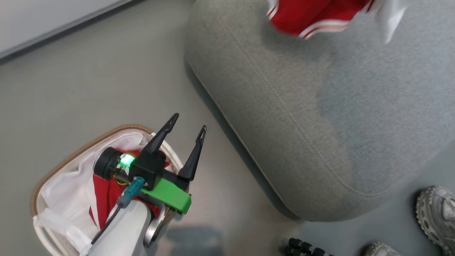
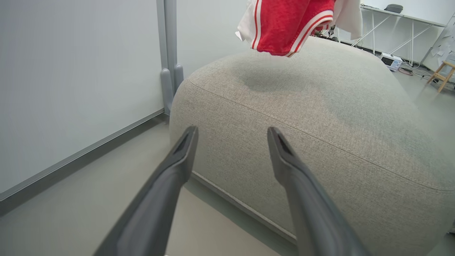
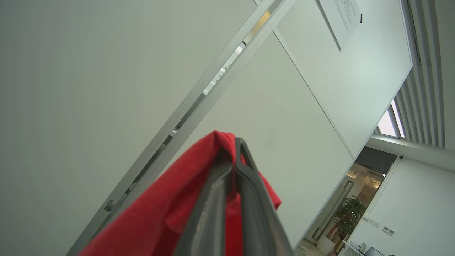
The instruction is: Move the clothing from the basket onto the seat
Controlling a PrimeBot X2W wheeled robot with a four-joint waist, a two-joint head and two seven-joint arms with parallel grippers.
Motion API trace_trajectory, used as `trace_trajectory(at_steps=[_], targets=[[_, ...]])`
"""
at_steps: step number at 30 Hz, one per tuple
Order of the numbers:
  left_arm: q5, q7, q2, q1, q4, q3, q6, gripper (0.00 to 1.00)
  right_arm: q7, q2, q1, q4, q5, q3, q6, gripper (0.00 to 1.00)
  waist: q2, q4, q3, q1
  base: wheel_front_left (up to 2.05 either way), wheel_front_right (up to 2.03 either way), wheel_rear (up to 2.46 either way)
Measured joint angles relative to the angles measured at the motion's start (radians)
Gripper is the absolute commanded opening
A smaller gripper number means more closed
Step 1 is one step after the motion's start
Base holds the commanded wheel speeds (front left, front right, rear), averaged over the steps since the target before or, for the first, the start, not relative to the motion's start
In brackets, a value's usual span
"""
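Note:
A red garment with white stripes [image 1: 312,17] hangs over the grey seat [image 1: 337,117], its hem just above the cushion [image 2: 284,26]. My right gripper [image 3: 237,142] points up toward the wall, shut on the red clothing [image 3: 170,209] draped over its fingers. My left gripper [image 1: 188,126] stands open above the basket [image 1: 53,174] at the lower left, its fingers empty and aimed at the seat's side [image 2: 320,117]. More red clothing [image 1: 106,195] lies in the basket on the white liner [image 1: 67,185], partly hidden by my left arm.
A grey wall with a baseboard [image 1: 53,32] runs along the far left. A person's grey shoes [image 1: 435,213] stand on the floor by the seat's near right corner. A dark segmented object [image 1: 302,247] lies at the bottom edge.

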Motion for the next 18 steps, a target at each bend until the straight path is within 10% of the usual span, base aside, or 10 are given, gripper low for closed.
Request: trace_trajectory(at_steps=[18], targets=[[-0.020,0.000,0.050,-0.092,-0.018,-0.055,0.000,1.00,-0.008,0.172,0.352,0.315,-0.094,-0.343,0.000,0.00,0.0000,0.141,0.195,0.0000,0.00,0.00,0.00]])
